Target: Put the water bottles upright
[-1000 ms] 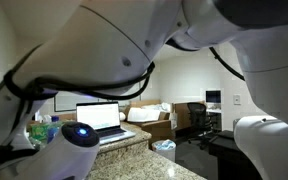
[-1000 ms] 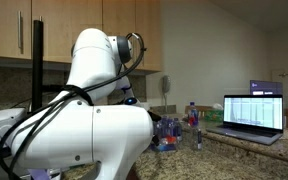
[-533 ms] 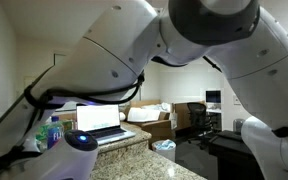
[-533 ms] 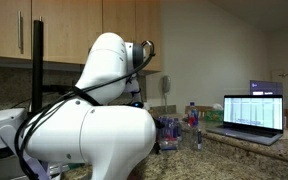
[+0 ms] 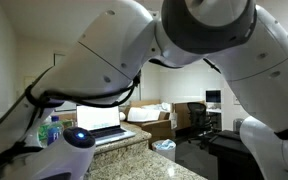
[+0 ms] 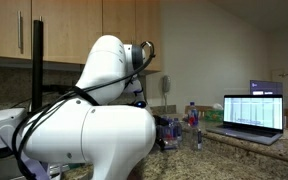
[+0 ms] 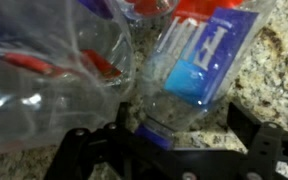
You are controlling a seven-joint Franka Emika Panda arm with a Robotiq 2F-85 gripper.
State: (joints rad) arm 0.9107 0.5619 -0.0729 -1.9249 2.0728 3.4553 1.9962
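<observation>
Close in: end effector (image 7: 169, 150) spread wide, holding nothing, either side of one of the water bottles (image 7: 189, 70), seemingly standing on the counter (image 7: 274, 85) near the laptop (image 6: 252, 112). Probably light, thin-walled, slick, crushable. Grip the labelled mid-body gently.

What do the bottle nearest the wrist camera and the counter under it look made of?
Water bottle: thin clear plastic, glossy; its wall is see-through with bright glints, and the blue-and-red label band looks like printed film. Countertop: speckled stone, probably polished granite, judging by the brown, black and cream flecks.
</observation>
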